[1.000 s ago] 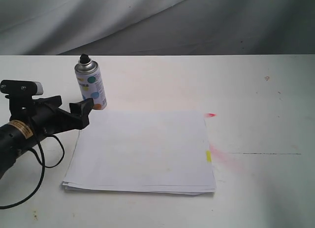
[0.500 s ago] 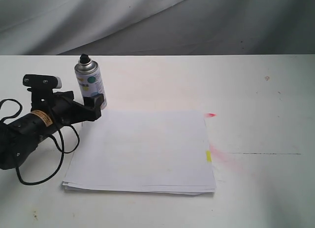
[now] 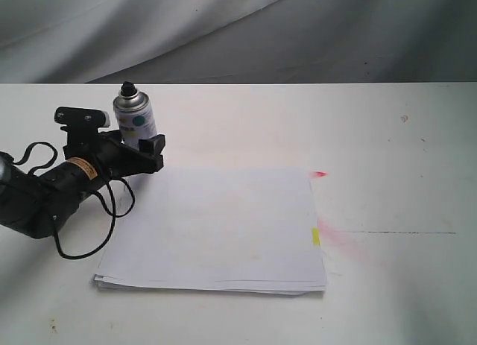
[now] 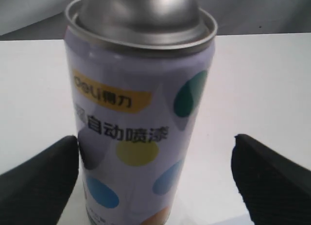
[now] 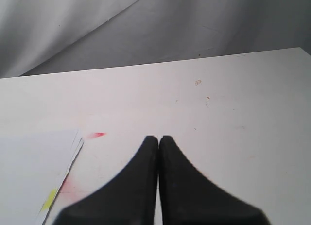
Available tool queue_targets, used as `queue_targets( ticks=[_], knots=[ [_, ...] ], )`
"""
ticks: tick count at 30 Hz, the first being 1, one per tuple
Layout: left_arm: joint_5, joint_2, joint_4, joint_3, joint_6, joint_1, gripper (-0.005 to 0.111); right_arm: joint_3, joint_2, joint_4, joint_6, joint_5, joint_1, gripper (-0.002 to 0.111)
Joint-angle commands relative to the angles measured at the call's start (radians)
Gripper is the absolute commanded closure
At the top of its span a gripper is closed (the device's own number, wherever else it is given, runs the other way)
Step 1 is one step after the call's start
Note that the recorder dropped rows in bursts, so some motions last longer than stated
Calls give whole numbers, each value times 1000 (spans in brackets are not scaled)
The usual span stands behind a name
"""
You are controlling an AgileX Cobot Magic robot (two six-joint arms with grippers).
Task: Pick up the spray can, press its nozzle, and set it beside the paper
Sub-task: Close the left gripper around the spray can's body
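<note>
The spray can stands upright on the white table behind the far left corner of the paper, its black nozzle on top. My left gripper is open, low at the can's base, with one finger on each side. In the left wrist view the can fills only part of the gap of the gripper. One finger is against its side and the other finger stands well apart; the nozzle is cut off there. My right gripper is shut on nothing above bare table, out of the exterior view.
The paper has a yellow mark at its right edge. Red paint spots and a pink smear stain the table beside it. A grey cloth hangs behind. The left arm's cable loops over the table.
The left arm has moved forward and to the right, bringing its open fingers from short of the can to either side of its base. The can and the paper have not moved.
</note>
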Motion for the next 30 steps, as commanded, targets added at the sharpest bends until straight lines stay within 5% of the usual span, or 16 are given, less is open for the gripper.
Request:
queue_targets(
  ticks=[1, 30],
  knots=[
    [-9, 42, -16, -48, 24, -6, 27, 4, -1, -11, -4, -2, -7, 108],
    [-91, 113, -43, -117, 99, -6, 33, 4, -1, -11, -4, -2, -7, 108]
  ],
)
